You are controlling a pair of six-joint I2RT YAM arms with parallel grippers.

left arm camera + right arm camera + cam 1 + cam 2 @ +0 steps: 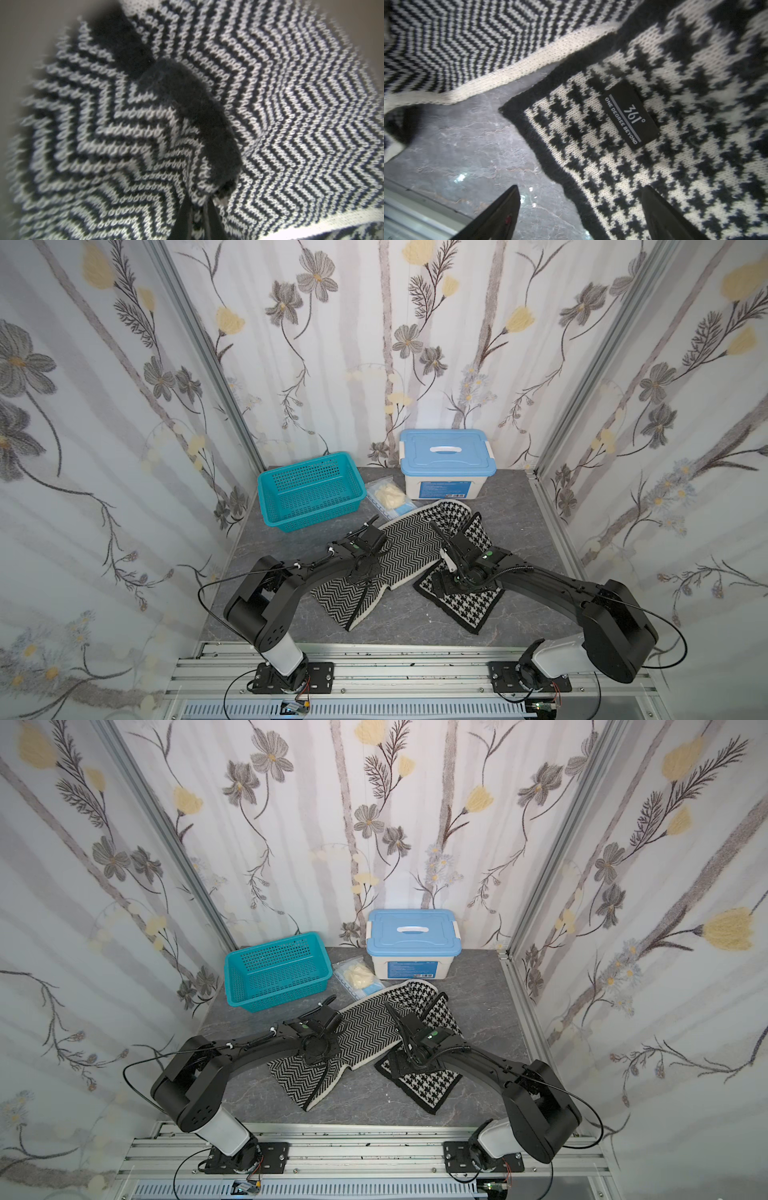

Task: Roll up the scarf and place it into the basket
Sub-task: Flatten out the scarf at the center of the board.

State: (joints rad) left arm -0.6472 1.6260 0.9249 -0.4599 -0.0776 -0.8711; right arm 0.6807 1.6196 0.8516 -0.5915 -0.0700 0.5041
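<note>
The table (519,539) lies bare on its right side and along the near edge. The scarf (409,549) sprawls unrolled in an arch across the middle, both ends toward my bases, with a bare gap between them. The basket (316,472) sits far left, near the scarf but apart. My left gripper (197,205) pinches a raised herringbone fold, which only its wrist view shows. My right gripper (581,188) is spread wide, holding nothing and straddling the houndstooth end's black edge. Only there can I read the label (631,115).
</note>
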